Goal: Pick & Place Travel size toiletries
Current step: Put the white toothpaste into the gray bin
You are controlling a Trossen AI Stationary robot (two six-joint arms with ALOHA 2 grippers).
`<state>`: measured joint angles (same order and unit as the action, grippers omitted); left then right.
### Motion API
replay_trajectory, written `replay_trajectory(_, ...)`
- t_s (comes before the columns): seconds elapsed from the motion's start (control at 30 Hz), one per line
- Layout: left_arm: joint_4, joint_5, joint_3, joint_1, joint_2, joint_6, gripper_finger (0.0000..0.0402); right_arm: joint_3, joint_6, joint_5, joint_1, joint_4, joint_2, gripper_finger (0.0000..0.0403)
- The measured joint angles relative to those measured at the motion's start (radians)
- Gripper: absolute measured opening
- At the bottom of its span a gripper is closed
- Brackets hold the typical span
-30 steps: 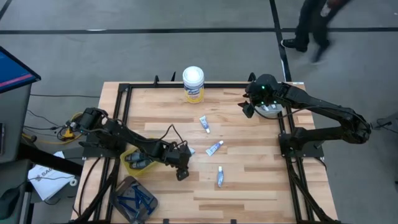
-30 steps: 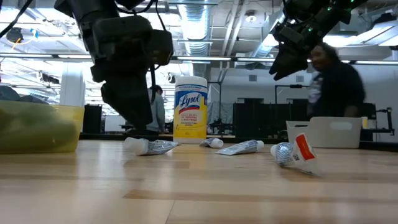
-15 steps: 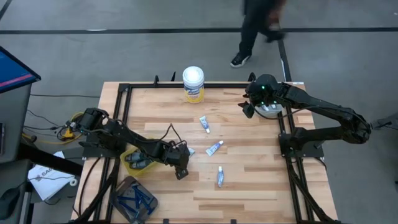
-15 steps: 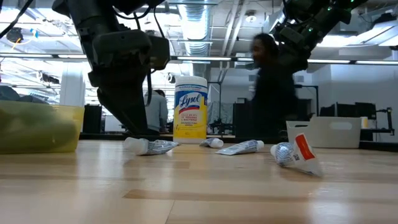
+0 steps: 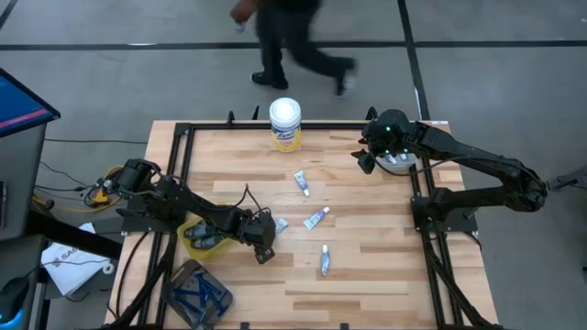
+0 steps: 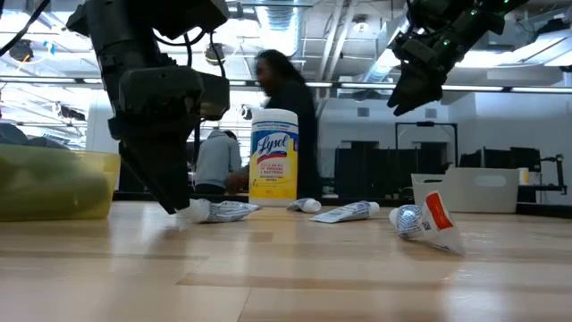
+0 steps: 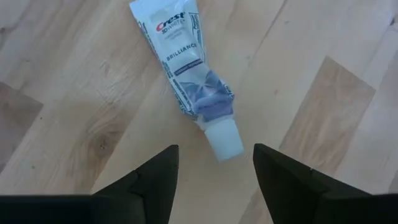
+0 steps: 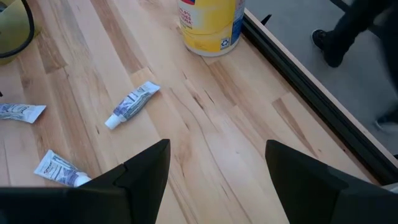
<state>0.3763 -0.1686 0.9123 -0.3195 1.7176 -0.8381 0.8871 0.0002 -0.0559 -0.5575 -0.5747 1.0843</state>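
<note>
From above, 4 toothpaste tubes lie mid-table; the left gripper [image 5: 263, 253] sits beside the nearest tube [image 5: 281, 223]. Its wrist view shows open fingers flanking the cap, unheld. The right gripper [image 5: 366, 158] hangs open, empty, far corner.

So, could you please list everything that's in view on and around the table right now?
toothpaste tubes: four, white with blue print, lying mid-table
canister: one, white with yellow label, far table edge
bin: one, yellow, left edge, dark items inside
tray: one, dark blue, near-left corner, blue sticks inside
container: one, white, right edge
person: one, dark clothes, walking beyond the table
left gripper: dark, fingers open, low at the leftmost tube
right gripper: dark, fingers open, raised by the white container
</note>
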Motion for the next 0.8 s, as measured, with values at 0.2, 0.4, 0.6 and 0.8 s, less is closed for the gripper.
replay_trajectory(0.2, -0.005, 0.010, 0.000, -0.001, 0.023, -0.002, 0.0204, 0.000, 0.000, 0.000, 0.000, 0.000, 0.000, 0.0255)
replay_trajectory(0.4, -0.006, 0.043, 0.004, -0.005, 0.067, -0.012, 0.0204, 0.000, 0.000, 0.000, 0.000, 0.000, 0.000, 0.0255)
replay_trajectory(0.6, -0.005, 0.038, 0.001, 0.001, 0.047, -0.016, 0.0187, 0.000, -0.007, 0.000, -0.002, 0.001, 0.000, 0.0255)
replay_trajectory(0.8, 0.006, 0.041, 0.000, 0.003, 0.049, -0.042, 0.0120, 0.000, -0.011, 0.000, -0.002, 0.001, 0.000, 0.0255)
